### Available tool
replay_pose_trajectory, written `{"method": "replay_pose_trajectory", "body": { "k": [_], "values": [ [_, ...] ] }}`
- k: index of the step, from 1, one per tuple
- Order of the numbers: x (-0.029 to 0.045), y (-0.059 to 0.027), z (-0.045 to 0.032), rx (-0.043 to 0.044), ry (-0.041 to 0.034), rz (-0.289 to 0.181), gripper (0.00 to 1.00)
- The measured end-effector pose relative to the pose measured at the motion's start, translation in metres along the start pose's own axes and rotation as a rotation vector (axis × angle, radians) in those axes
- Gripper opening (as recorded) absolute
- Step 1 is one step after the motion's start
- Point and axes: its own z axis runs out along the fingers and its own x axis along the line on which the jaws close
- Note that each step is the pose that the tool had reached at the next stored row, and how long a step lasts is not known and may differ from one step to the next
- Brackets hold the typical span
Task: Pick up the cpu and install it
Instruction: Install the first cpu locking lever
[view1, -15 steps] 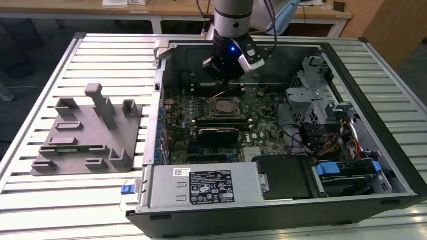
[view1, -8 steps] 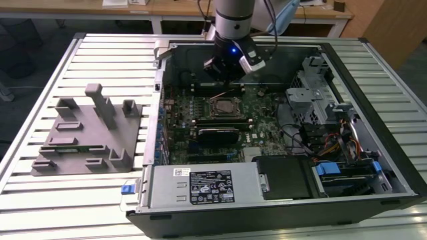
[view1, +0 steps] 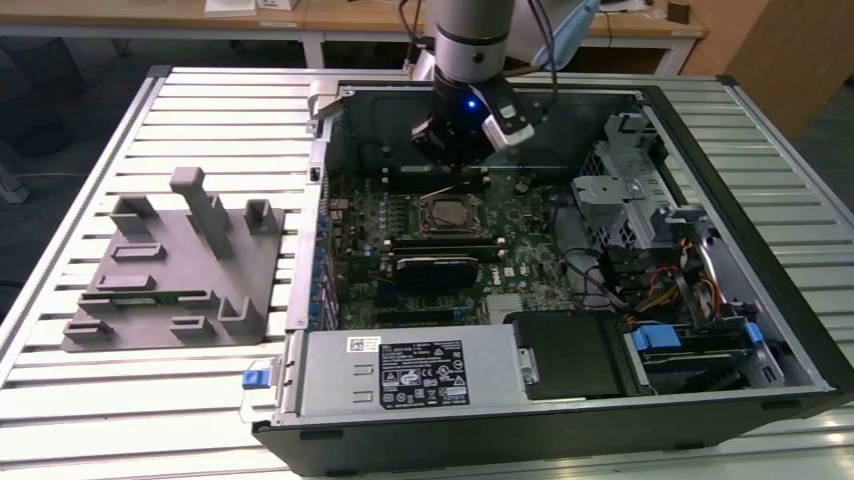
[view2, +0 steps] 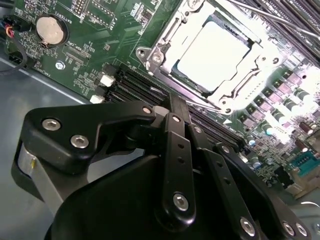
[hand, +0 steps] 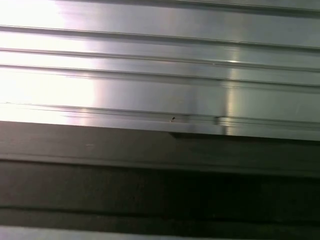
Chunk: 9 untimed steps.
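The cpu (view2: 212, 56) lies seated in the socket (view2: 150, 52), apart from the jaws.

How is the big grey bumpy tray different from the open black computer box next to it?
The grey moulded tray lies on the slatted metal table, out in the open; the black computer case stands beside it on the exterior view's right. The tray is one plain colour with blocky bumps; the case holds a green circuit board, wires and parts. The tray is smaller. Both rest on the same table.
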Motion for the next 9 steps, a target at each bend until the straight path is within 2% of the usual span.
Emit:
{"method": "replay_pose_trajectory", "body": {
  "k": [9],
  "values": [
    [-0.0037, -0.0003, 0.0092, 0.0014, 0.0001, 0.0, 0.11]
  ]
}}
